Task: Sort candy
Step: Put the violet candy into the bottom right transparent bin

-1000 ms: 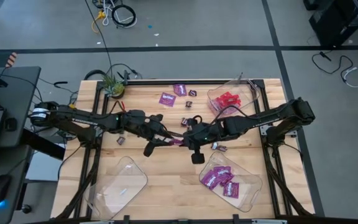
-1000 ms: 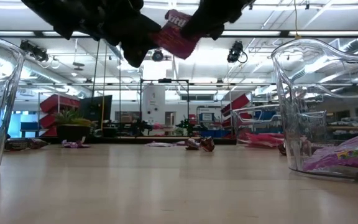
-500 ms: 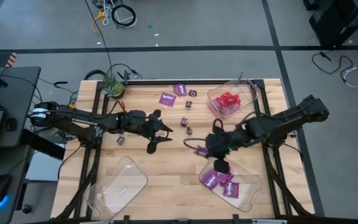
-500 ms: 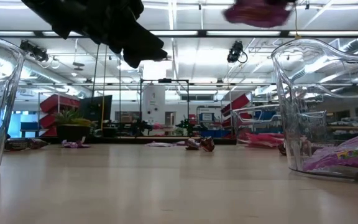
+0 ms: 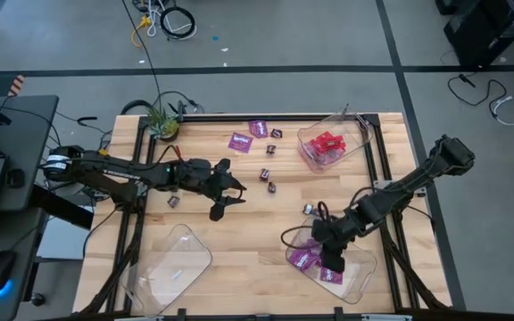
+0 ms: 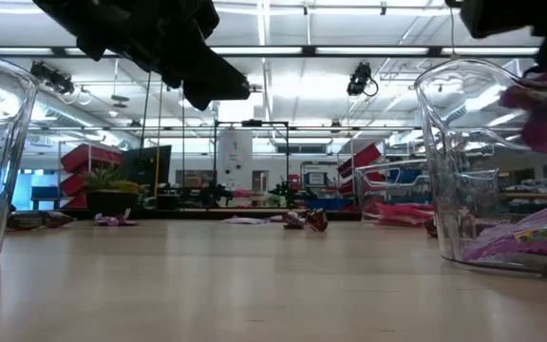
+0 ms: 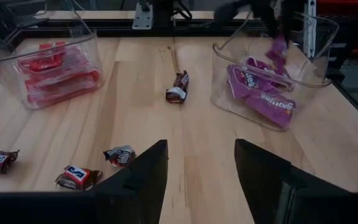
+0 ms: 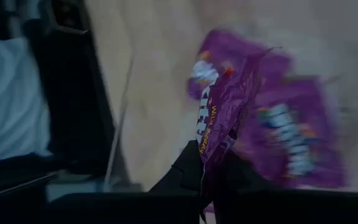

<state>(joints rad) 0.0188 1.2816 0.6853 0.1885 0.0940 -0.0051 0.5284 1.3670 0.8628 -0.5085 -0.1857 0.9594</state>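
Note:
My right gripper [image 5: 330,256] hangs over the near-right clear tray [image 5: 362,278] and is shut on a purple candy packet [image 8: 229,118]. More purple packets [image 7: 263,99] lie in that tray. The far-right tray [image 5: 357,141] holds red packets [image 5: 327,144]. Two purple packets [image 5: 240,141] and several small brown pieces [image 5: 272,187] lie loose on the table's far half. At the table's middle left, my left gripper [image 5: 228,192] stands open above the wood with nothing between its fingers [image 7: 142,177]. My right gripper pinches one end of the purple packet [image 8: 211,152] between its two fingers [image 8: 182,174]. The fingers slant down from above. The packet hangs below them [image 7: 279,50], lifted clear, over the packets in the near-right tray.
An empty clear tray [image 5: 172,267] stands at the near left. A small potted plant [image 5: 161,123] sits at the far left corner. Bare wood lies between the two near trays. One brown piece [image 5: 173,201] lies near my left arm, another [image 5: 309,209] by the near-right tray.
My right gripper has swung from the table's middle toward the near right corner and come down over the near-right tray, rolling its wrist on the way. The purple packet has travelled with it, clear of the table throughout.

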